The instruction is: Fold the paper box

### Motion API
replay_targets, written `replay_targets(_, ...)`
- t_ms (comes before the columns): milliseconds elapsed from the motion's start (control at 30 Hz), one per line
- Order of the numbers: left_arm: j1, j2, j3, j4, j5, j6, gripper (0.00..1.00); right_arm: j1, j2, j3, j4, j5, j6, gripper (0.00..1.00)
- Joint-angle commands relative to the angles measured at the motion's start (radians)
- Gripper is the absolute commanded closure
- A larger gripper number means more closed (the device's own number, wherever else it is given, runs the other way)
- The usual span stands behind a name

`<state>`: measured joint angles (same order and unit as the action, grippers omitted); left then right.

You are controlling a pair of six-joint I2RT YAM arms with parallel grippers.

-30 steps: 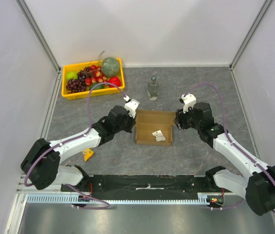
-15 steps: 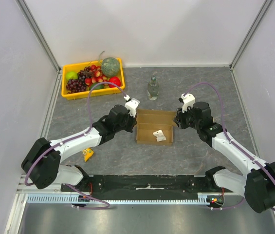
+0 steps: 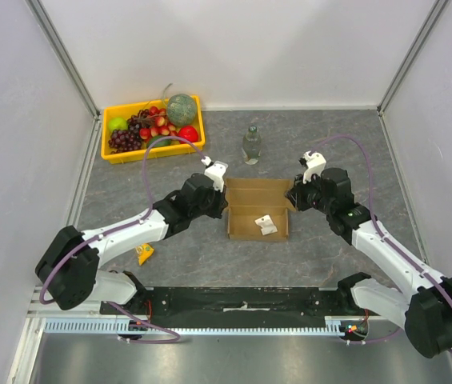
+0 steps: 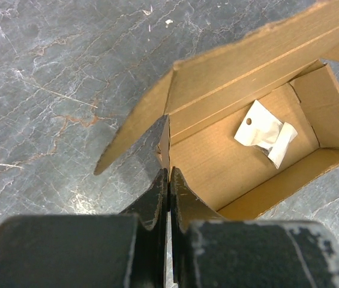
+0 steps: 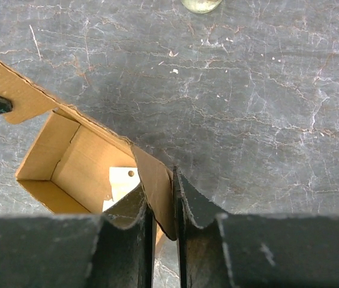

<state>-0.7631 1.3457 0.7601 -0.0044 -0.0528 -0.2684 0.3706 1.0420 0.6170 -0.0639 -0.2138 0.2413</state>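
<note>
At the left end of the paper box [image 4: 217, 159], the left end effector [image 4: 168, 179] is pressed together on the thin short wall. The right end effector [image 5: 163, 207] has the opposite flap between narrow jaws; whether it bites, I cannot tell. The box stands open on the counter [image 3: 210, 256] between them. I think unequal pulling may tear or crease the cardboard, or the flap slips out and the box turns.
</note>
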Motion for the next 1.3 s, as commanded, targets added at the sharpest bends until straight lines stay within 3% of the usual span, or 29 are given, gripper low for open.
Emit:
replay_targets(0,-0.022,-0.031,0.035,0.011,-0.051,-0.068,0.98,0.004,-0.014,-0.005,-0.028,-0.012,0.021,0.75)
replay_targets(233,-0.033,-0.034,0.038,-0.017,-0.094,-0.068,0.98,0.01,0.003,-0.034,-0.07,0.031,-0.011,0.65)
replay_targets(600,-0.033,-0.046,0.035,-0.028,-0.124,-0.066,0.98,0.01,0.001,-0.045,-0.047,0.047,-0.007,0.75)
replay_targets(1033,-0.031,-0.031,0.042,-0.011,-0.11,-0.045,0.98,0.011,-0.003,-0.069,0.056,-0.013,-0.034,0.68)
replay_targets(1267,-0.031,-0.026,0.041,-0.006,-0.107,-0.046,0.98,0.013,0.026,-0.063,0.102,-0.021,-0.033,0.72)
